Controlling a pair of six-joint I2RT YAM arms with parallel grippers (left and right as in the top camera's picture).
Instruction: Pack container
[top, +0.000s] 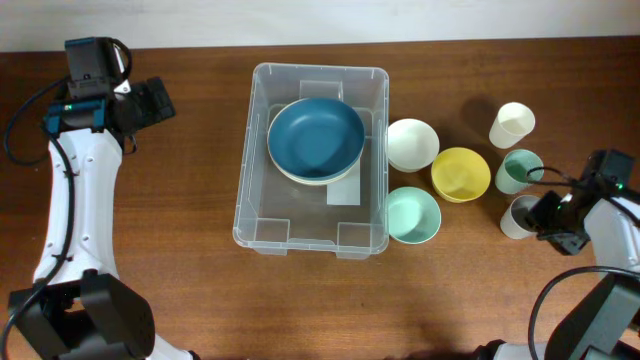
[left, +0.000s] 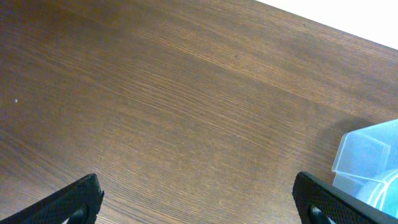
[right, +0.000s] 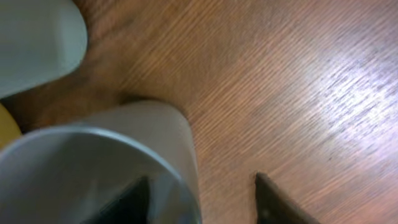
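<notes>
Right tool (right: 199, 194): fingers stood apart astride the wall of 1 pale grey plastic cup (right: 93, 155); we judged the large clear rectangular plastic container (top: 245, 170) lay well to its left.

Left of container (top: 285, 205): bare tabletop (top: 190, 210), free passage. Inside: blue bowl (top: 316, 136) fills the far half; near half open. Right flank crowded: white bowl (top: 412, 144) and mint bowl (top: 413, 215) just beside the wall, yellow bowl (top: 461, 174) behind them, then cream cup (top: 512, 125), green cup (top: 519, 171), grey cup (top: 512, 218) in a close row
</notes>
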